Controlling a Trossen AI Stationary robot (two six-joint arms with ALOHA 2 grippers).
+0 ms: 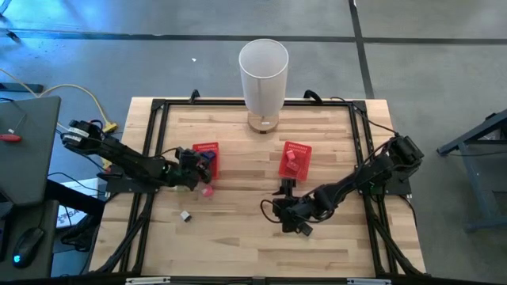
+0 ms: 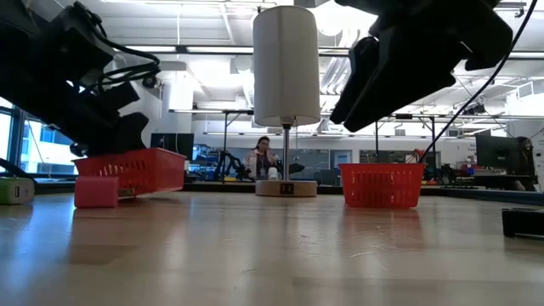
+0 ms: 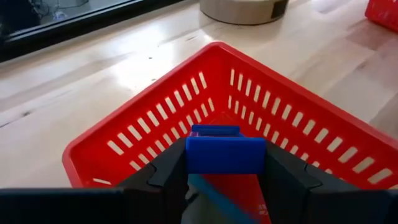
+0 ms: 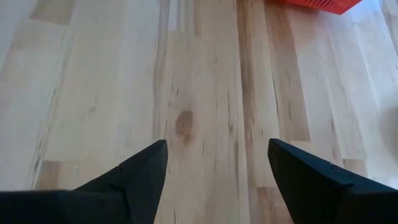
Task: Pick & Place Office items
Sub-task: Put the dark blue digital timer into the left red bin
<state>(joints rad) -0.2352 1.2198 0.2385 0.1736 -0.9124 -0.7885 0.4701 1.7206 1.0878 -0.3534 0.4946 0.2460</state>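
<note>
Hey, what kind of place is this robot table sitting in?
Likely a robotics lab or workshop: a wooden table on concrete floor, a person at benches behind, and monitors under open ceiling lights.

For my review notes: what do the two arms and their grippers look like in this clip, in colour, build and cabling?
Both arms are matte black and built of jointed, blocky segments. The left arm has a pale grey section near its base, and a yellow cable runs beside that base. The right arm is black throughout, with thin dark cables looping near its wrist. The right gripper has two flat, black, wedge-shaped fingers. The left gripper has similar thick black fingers. No markings are visible.
</note>
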